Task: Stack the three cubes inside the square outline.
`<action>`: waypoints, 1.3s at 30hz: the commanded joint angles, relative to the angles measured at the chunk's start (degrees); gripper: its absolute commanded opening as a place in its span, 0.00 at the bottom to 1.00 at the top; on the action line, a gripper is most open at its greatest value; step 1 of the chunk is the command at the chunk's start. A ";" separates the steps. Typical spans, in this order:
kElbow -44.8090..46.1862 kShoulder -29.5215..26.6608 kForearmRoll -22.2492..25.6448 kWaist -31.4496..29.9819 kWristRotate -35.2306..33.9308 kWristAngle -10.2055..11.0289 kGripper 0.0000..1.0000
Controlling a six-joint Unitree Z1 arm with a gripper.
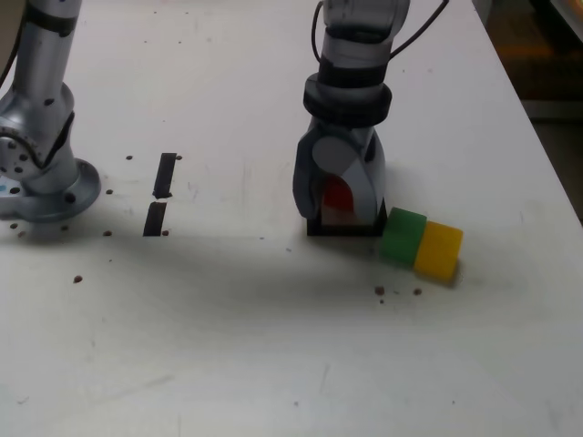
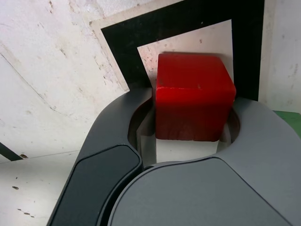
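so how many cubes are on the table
3. The red cube sits inside the square outline, between the gripper's jaws. The green cube and yellow cube sit side by side just outside it, on the exterior view's right. None seem hidden.

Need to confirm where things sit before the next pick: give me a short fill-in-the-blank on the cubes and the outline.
1. The small matte cube between the end effector jaws is ____.
2. That cube rests on the white centre of the thin black ____ outline.
3. In the exterior view, the small matte green cube touches the small matte ____ cube.
4. The two short black bars lie toward the exterior view's ____.

Missing words: red; square; yellow; left
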 commanded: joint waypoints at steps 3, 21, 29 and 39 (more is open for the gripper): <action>0.40 0.26 -0.28 0.10 0.24 -0.31 0.73; 1.28 -3.73 0.58 0.10 -0.33 0.97 0.91; 1.22 -10.65 4.16 -0.36 -1.65 2.92 0.91; -1.03 -14.33 5.23 -3.69 1.44 3.89 0.94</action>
